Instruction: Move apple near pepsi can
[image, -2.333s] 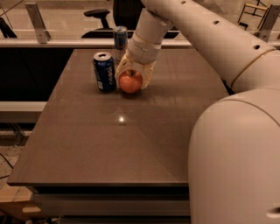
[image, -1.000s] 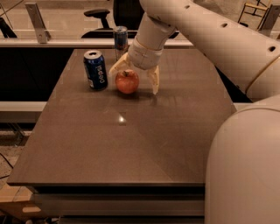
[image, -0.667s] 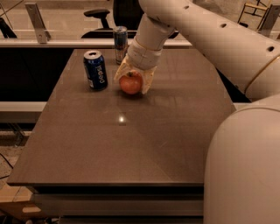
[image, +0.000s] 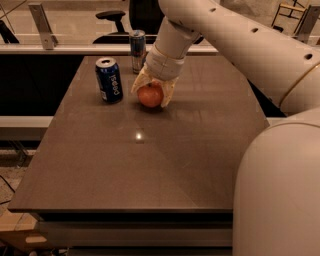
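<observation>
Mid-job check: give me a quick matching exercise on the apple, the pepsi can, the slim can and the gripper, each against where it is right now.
Things:
1. apple
2. pepsi can
3. slim can
4. gripper

Places:
A. upright near the far edge of the table
B. down at the apple, jaws on either side of it
C. upright left of the apple, apart from it
D. resting on the table, between the jaws

Pairs: 1-D, 2-C, 3-A, 4-B.
</observation>
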